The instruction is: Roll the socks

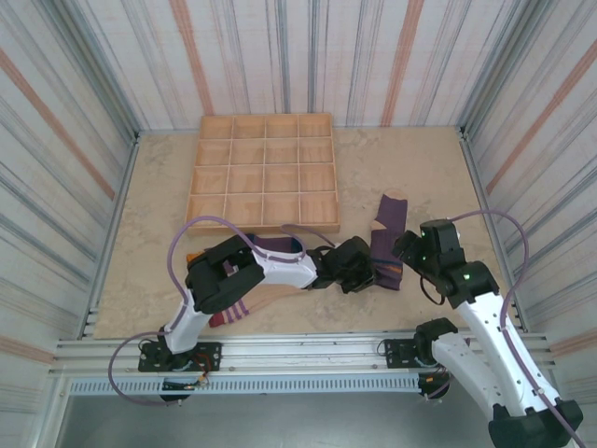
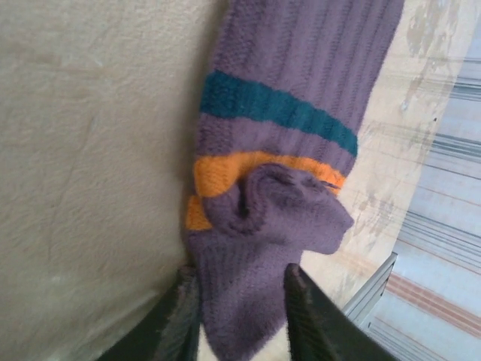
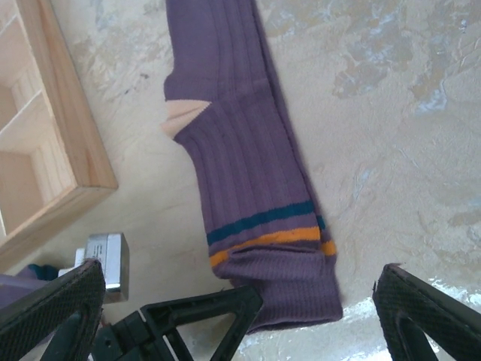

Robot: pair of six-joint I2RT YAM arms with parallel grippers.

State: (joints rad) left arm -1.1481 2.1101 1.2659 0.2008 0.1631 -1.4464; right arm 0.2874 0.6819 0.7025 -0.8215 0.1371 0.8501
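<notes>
Left fingers [image 2: 176,323] are closing on the purple ribbed sock [image 2: 301,68] at its curled cuff; right fingers [image 3: 52,308] spread; rolling seems barely begun.

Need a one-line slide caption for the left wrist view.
Left end effector is closing on the bunched cuff end of a purple sock with teal and orange stripes on the table.

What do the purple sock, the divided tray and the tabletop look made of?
Purple sock: soft ribbed knit, matte; raised ribs and a fuzzy fold at the cuff. Divided tray: light wood, seemingly unpainted, by the grain on its rim. Tabletop: beige marble-look surface, mottled veining, slight sheen; real stone or printed laminate, cannot tell.
</notes>
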